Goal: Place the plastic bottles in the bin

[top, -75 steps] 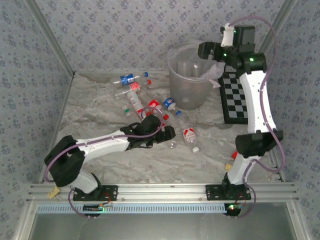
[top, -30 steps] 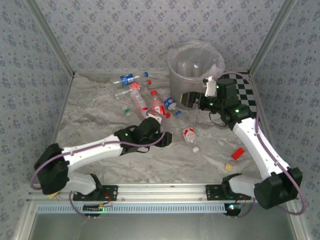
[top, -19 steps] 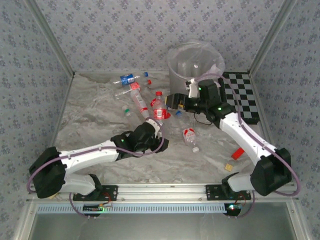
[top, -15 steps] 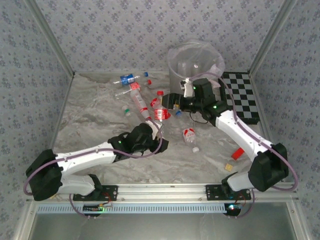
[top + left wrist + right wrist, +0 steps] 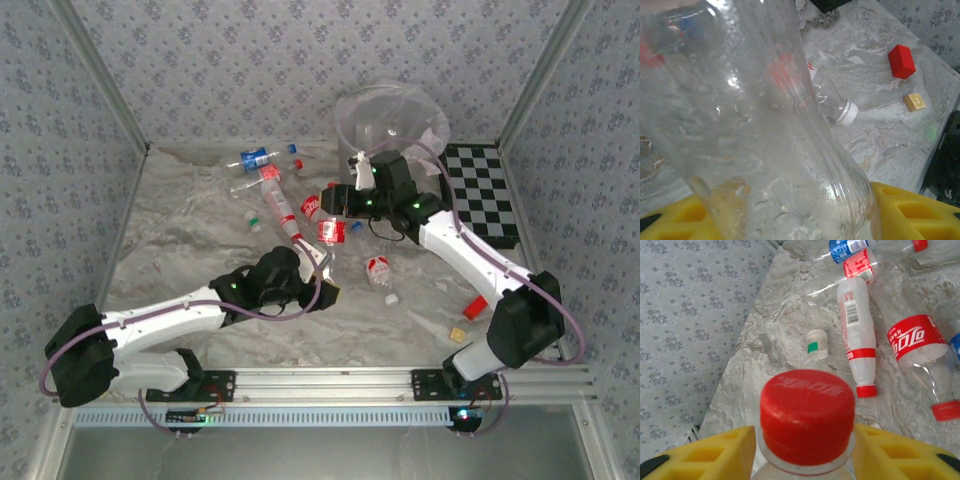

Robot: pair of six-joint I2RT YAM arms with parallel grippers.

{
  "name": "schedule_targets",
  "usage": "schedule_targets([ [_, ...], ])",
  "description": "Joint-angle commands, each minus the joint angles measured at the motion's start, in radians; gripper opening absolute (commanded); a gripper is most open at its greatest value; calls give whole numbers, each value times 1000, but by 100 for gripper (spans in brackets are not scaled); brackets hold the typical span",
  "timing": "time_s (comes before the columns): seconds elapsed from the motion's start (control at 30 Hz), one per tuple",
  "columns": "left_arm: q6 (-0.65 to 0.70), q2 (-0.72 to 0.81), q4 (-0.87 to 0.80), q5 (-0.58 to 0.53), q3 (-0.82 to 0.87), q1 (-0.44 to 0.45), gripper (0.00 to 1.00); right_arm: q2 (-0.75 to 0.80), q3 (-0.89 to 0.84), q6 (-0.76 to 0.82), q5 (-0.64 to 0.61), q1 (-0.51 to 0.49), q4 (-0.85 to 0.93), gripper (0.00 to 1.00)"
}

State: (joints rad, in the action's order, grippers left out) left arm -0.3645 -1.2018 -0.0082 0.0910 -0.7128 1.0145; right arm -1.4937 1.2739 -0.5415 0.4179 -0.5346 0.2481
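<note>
1. Where the tabletop (image 5: 180, 230) carries the scattered bottles, I find the left jaws pinching a clear bottle (image 5: 755, 125) and holding it above the surface. Its label is only a red blur through the plastic.
2. Right jaws: closing on the neck of a red-capped bottle (image 5: 807, 407). The cap has raised lettering, too faint for me to read.
3. Red-label bottle (image 5: 912, 342): lies flat. Its white script is one I cannot read with certainty.
4. Barcode bottle (image 5: 855, 315): lies just beside item 3. It has a white label with a printed barcode, a red band and a red cap.
5. Blue-label bottle (image 5: 846, 246): lies at the far end of the pile, its white lettering unreadable.
6. White-capped bottle (image 5: 832, 102): lies on its side, near a red block (image 5: 901, 61) and a yellow block (image 5: 914, 102).
7. Bin (image 5: 350, 130): stands upright at the far edge with a clear liner, beside the checkerboard (image 5: 485, 195) and just beyond the right jaws.
</note>
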Motion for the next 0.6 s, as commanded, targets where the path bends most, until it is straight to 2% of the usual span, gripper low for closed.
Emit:
schedule_targets([
  [0.0,27,38,8,15,2,1,21,24,5,21,-45,1,31,42],
  [0.1,32,44,-16,9,-10,1,23,40,5,30,-53,1,40,34],
  [0.17,28,51,-15,6,-6,1,30,56,4,38,-61,2,46,30],
  [0.2,22,58,-17,0,-3,1,39,65,9,46,-63,5,54,29],
  [0.3,1,89,-22,-20,13,1,80,87,55,83,-73,13,101,26],
  [0.37,-16,120,-28,-55,28,1,97,99,113,125,-88,24,149,24],
  [0.4,-21,139,-31,-71,36,1,100,106,151,150,-95,32,175,23],
  [0.57,-70,236,-49,-161,79,-2,100,130,354,264,-163,82,277,17],
])
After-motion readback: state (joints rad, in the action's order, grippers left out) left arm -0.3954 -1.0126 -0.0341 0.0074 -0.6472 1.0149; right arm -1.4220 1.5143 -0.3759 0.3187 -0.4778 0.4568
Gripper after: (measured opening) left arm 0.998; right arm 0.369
